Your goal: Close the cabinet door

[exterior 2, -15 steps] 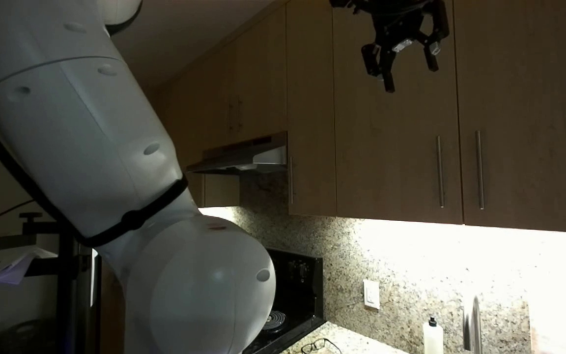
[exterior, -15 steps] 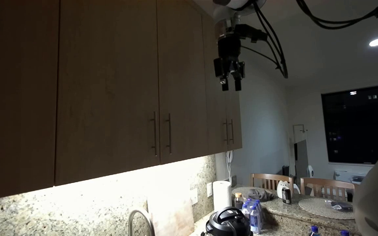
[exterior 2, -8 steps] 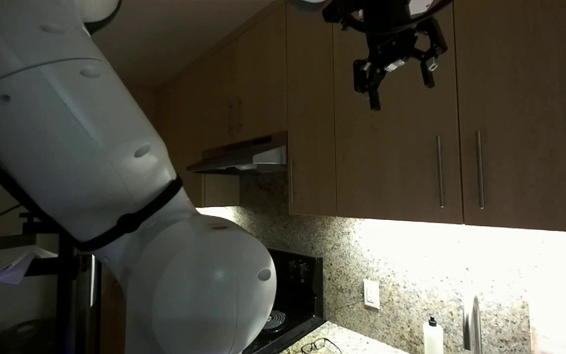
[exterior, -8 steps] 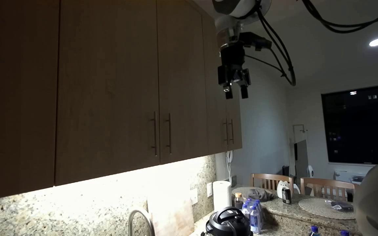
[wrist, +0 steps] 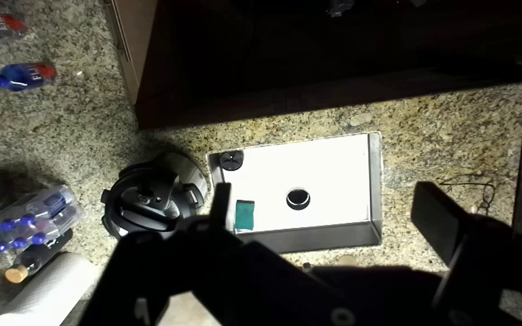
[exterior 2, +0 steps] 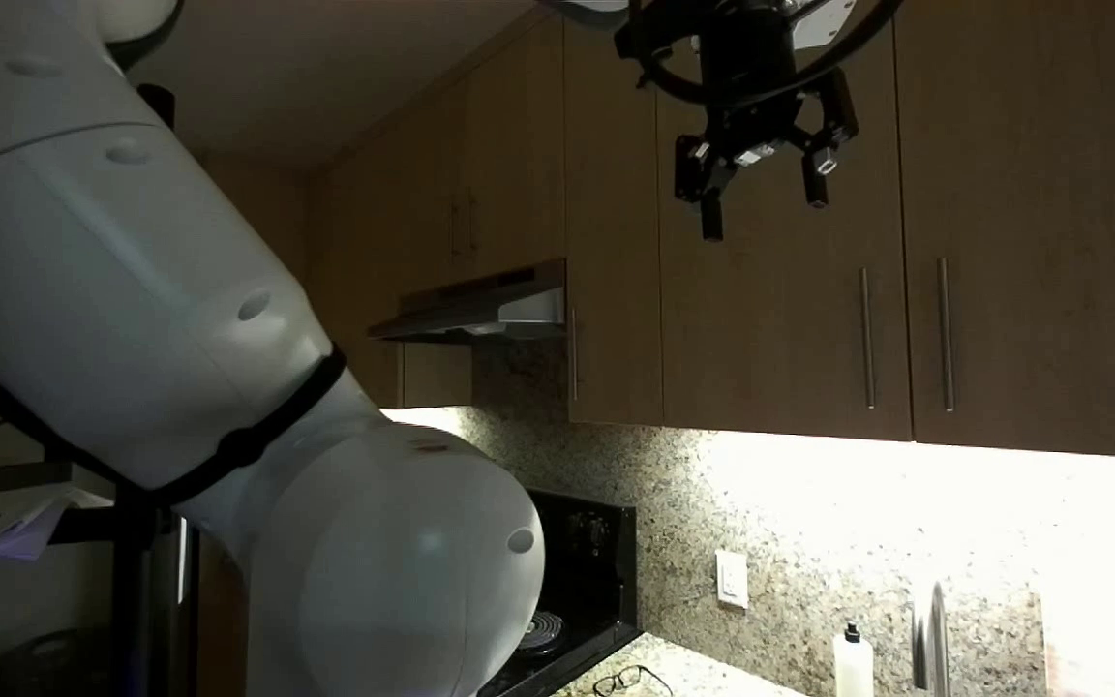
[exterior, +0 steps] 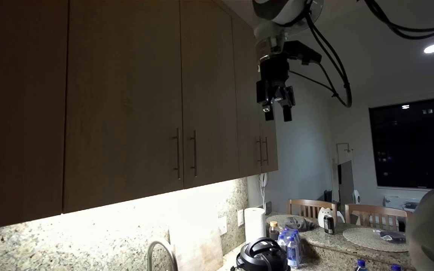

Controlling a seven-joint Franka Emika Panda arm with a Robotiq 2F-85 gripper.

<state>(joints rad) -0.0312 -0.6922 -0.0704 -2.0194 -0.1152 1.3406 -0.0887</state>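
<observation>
Tan upper doors line the wall, all flush and shut in both exterior views. The tall, narrow cabinet door (exterior 2: 616,223) has a slim bar handle low on its edge; its inner face is hidden. Wider matching doors stand beside it; they also show in an exterior view (exterior: 126,94). I cannot tell surely which panel there is the narrow one. My gripper points down, open and empty, in both exterior views (exterior: 278,116) (exterior 2: 764,223). It hangs in front of the doors with no visible contact. In the wrist view its fingers (wrist: 320,199) are wide apart above the sink.
A range hood (exterior 2: 480,310) and black stove (exterior 2: 606,542) stand beside the large white arm link (exterior 2: 180,290). Below are the sink (wrist: 374,181), black pressure cooker (wrist: 152,199), water bottles (wrist: 57,208), paper towel roll (wrist: 52,290) and faucet (exterior: 164,244).
My gripper has moved downward, drifting right in an exterior view and left in an exterior view from elsewhere. It stays open. The arm link has tilted lower left. The doors have not moved.
</observation>
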